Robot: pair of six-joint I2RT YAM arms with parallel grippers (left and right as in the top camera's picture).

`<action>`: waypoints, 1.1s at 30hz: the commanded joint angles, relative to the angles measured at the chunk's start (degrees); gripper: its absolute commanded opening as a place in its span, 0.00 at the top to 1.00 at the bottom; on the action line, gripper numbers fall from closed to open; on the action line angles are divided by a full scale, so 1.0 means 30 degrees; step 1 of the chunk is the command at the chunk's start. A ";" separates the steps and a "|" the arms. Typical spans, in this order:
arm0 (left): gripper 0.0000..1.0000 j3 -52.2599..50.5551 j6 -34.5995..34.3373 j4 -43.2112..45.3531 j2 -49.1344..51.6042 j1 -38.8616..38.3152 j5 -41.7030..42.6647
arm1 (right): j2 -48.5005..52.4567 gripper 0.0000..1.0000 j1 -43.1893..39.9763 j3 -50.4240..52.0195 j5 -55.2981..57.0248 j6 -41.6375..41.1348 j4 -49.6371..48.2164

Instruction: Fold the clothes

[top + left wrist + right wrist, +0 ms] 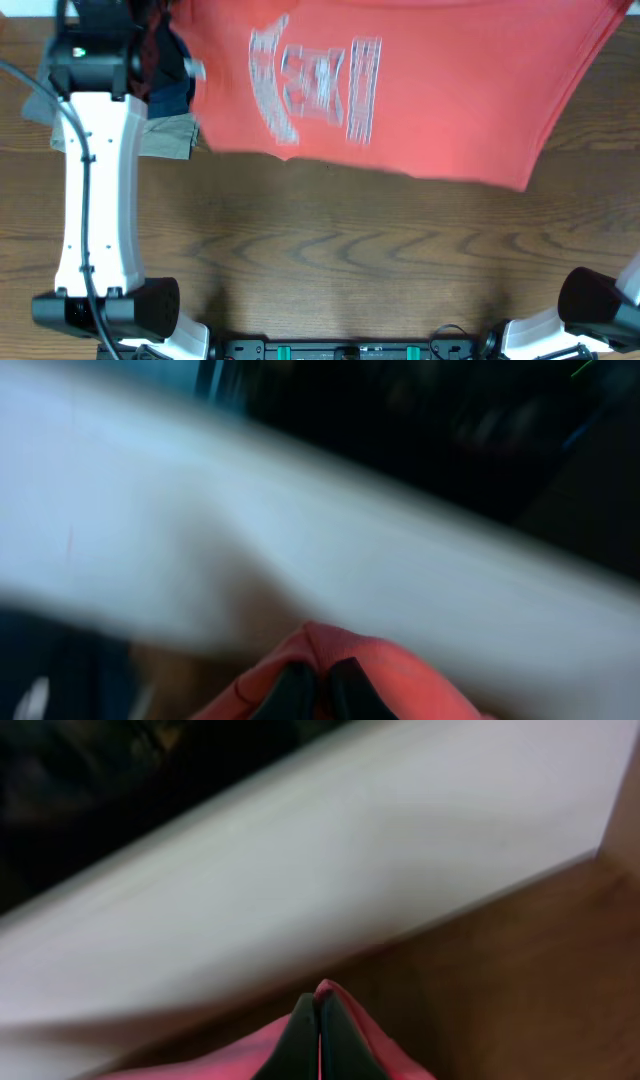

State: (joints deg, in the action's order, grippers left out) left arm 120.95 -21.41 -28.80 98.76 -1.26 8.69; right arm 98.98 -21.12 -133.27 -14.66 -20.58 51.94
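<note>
While both end effectors are clenching the T-shirt, it is hanging spread. Probably they are flattening it.

Tabletop open near front, T-shirt spans back, folded garments far L

Coral-red T-shirt with whitish block lettering, over a brown wood-grain table.
</note>
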 commanded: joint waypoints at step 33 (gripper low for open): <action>0.94 0.3082 0.1647 -1.9059 0.4830 -0.1887 0.2805 | -0.0029 0.99 -0.1348 0.4022 -0.0321 0.3978 1.1264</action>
State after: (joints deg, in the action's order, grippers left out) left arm 128.18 -18.59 -83.94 118.56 -6.50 16.84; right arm 100.62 -24.99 -121.47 -16.05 -10.39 84.95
